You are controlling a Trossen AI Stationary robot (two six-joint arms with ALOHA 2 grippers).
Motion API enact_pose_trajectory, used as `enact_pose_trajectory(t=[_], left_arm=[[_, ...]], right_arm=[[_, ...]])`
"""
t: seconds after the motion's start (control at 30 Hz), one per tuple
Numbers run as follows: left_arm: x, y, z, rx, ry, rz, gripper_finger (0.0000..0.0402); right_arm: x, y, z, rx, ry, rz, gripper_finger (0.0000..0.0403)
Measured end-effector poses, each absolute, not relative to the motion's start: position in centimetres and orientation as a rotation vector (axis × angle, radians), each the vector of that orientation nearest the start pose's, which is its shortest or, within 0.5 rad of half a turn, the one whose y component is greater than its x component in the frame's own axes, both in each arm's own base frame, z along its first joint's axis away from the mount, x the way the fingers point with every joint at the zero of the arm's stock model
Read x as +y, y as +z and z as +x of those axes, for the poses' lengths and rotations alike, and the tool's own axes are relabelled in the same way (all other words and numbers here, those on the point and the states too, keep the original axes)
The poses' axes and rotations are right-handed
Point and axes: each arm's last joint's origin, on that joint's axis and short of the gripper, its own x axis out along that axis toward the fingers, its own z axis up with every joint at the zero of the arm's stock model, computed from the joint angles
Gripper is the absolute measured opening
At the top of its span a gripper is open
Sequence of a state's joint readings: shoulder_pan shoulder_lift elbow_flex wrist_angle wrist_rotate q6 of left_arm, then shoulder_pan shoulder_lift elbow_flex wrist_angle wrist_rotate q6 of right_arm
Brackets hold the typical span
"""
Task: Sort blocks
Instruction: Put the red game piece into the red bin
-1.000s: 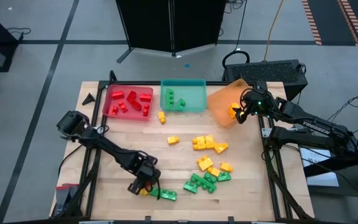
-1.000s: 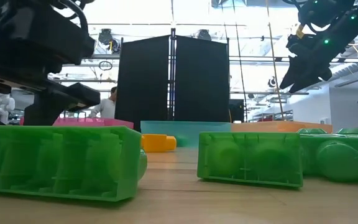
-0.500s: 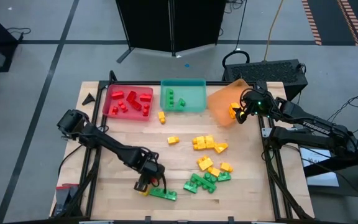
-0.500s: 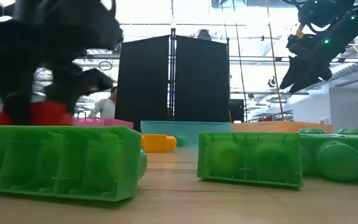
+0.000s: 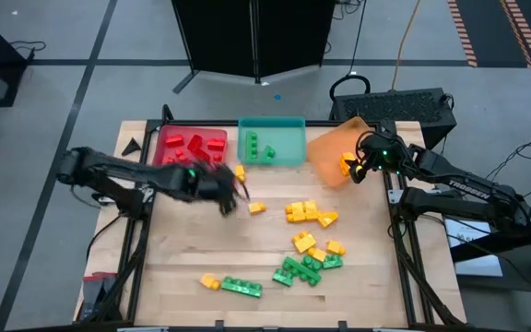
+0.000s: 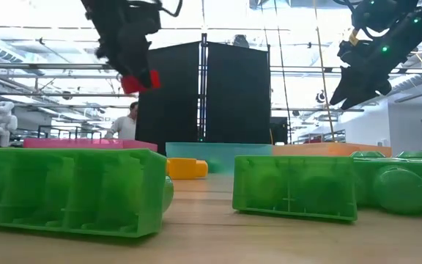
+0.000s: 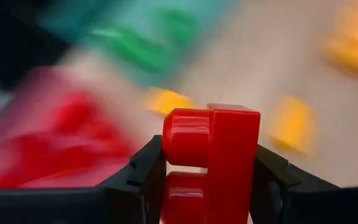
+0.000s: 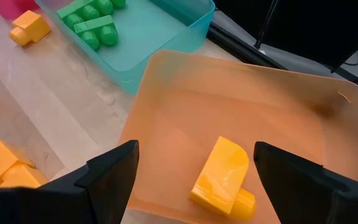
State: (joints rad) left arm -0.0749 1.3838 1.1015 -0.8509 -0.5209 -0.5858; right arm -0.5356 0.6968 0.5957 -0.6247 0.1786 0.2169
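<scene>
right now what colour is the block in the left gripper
Red. The left gripper is shut on a red block, clearest in the left wrist view.

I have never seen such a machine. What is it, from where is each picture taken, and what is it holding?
Two dark robot arms work at a wooden table, sorting toy bricks by colour. One camera looks down from above, one sits at table height, and one rides on each wrist. The left gripper holds a red brick in the air near the red tray. The right gripper hangs open over the orange tray, where one yellow brick lies. The teal tray holds green bricks. More yellow and green bricks lie loose on the table.
</scene>
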Motion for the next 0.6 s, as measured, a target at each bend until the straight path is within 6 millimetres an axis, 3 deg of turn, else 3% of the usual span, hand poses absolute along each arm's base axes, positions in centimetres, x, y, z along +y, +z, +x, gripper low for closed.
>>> enact_pose_trajectory(t=[0.13,0.27,0.6], left_arm=[[3.0,29.1,23.3,0.759,0.998,-0.214,0.0164],[5.6,29.5,21.1,0.686,1.169,-0.222,0.0164],[9.2,23.8,18.3,0.725,1.369,-0.347,0.0164]], right_arm=[[-7.6,24.4,11.8,0.648,-0.76,0.33,0.0315],[-7.6,24.5,11.8,0.646,-0.764,0.331,0.0315],[-7.6,24.5,11.8,0.644,-0.764,0.33,0.0315]])
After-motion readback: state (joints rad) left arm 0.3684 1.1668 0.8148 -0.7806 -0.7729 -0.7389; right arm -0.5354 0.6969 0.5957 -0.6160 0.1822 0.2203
